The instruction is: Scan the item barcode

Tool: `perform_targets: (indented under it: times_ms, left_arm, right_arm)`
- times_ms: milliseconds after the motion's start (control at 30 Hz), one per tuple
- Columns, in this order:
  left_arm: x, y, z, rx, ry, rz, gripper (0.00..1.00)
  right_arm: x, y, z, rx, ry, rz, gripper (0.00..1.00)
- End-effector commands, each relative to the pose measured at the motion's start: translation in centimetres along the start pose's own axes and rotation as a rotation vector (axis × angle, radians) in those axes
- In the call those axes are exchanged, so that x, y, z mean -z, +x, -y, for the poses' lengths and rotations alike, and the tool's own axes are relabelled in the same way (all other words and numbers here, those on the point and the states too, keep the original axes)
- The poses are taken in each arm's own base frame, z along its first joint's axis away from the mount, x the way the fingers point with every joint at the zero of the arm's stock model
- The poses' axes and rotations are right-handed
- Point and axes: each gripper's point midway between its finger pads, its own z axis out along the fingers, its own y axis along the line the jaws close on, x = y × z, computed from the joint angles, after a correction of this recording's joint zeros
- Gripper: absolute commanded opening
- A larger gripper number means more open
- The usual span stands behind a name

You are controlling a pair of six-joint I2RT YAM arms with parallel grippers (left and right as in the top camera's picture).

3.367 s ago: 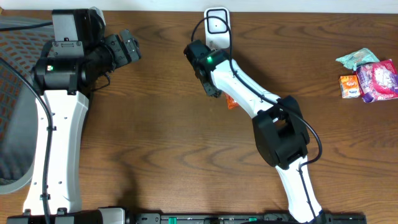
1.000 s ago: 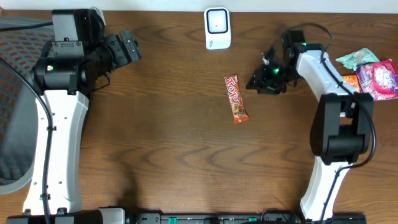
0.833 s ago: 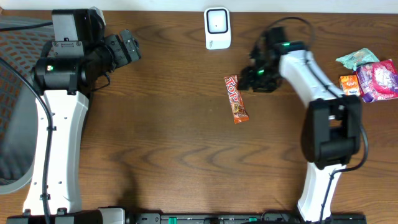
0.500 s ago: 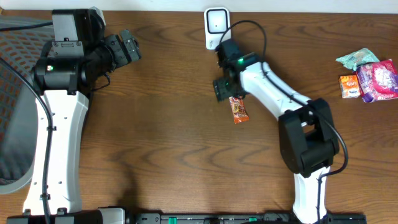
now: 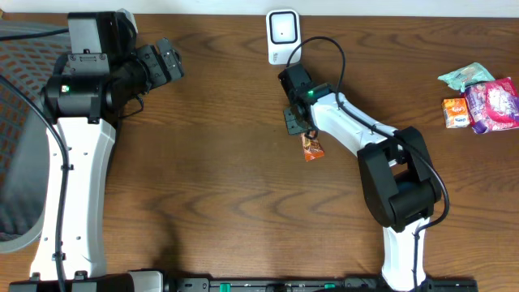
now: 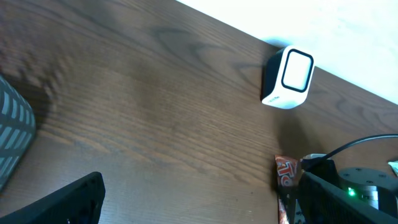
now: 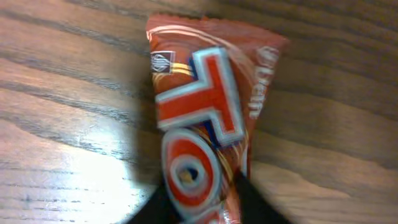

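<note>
Bar [image 5: 310,147] lies on the tabletop [image 5: 211,186] mid-field, long axis roughly near-to-far, near end showing free. Right end effector [image 5: 295,122] sits over its far end. In the wrist view the wrapper fills the picture, printed side up, and its lower end is squeezed between the two dark fingers [image 7: 148,213]; jaws read as closed onto the wrapper. No gap shows between bar and wood, so I judge it gripped but not yet lifted. Barcode: not visible on the upper face, so probably underneath or on a seam; cannot tell. Scanner [image 5: 283,36] stands beyond, at the far edge, just past the right end effector, window up and unobstructed; nothing is presented to it. Left end effector [image 5: 168,62], far left, hangs with its jaws wide apart and empty, well away from bar and scanner. Other snacks [image 5: 480,99] sit in a heap at the far right. Progress estimate: grasp made. Remaining: lift, turn the code toward the window, hold over the scanner.
</note>
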Motion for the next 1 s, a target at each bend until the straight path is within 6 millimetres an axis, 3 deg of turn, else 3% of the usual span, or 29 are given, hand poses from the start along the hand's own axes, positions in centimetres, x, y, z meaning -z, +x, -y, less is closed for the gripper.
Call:
perform_targets:
  times_ms: [0,100,200,400,567,733,867,967]
  left_arm:
    - [-0.2,0.1,-0.3,-0.005,-0.007,-0.005,0.98]
    - [-0.2,0.1,-0.3,-0.005,-0.007,-0.005,0.98]
    - [-0.2,0.1,-0.3,-0.005,-0.007,-0.005,0.98]
    - [-0.2,0.1,-0.3,-0.005,-0.007,-0.005,0.98]
    - [-0.2,0.1,-0.3,-0.005,-0.008,-0.005,0.98]
    - [-0.2,0.1,-0.3,-0.005,-0.007,-0.005,0.98]
    - [-0.2,0.1,-0.3,-0.005,-0.007,-0.005,0.98]
    - [-0.2,0.1,-0.3,-0.005,-0.007,-0.005,0.98]
  right_arm:
    - [-1.6,1.8,-0.3,-0.009,-0.035,-0.06,0.01]
    - [-0.9,0.5,-0.6,-0.014,-0.046,-0.03,0.01]
    - [0.9,-2.7,-0.8,-0.017,-0.063,0.045,0.01]
    - [7.7,-11.9,-1.6,0.048,-0.107,0.311,0.01]
    - [10.8,-17.2,-0.9,0.015,-0.076,0.53,0.01]
    - [11.1,-20.5,-0.7,-0.13,-0.131,0.671,0.01]
    - [9.3,-21.9,-1.3,-0.153,-0.148,0.728,0.01]
    - [7.3,-21.8,-1.6,-0.165,-0.15,0.714,0.01]
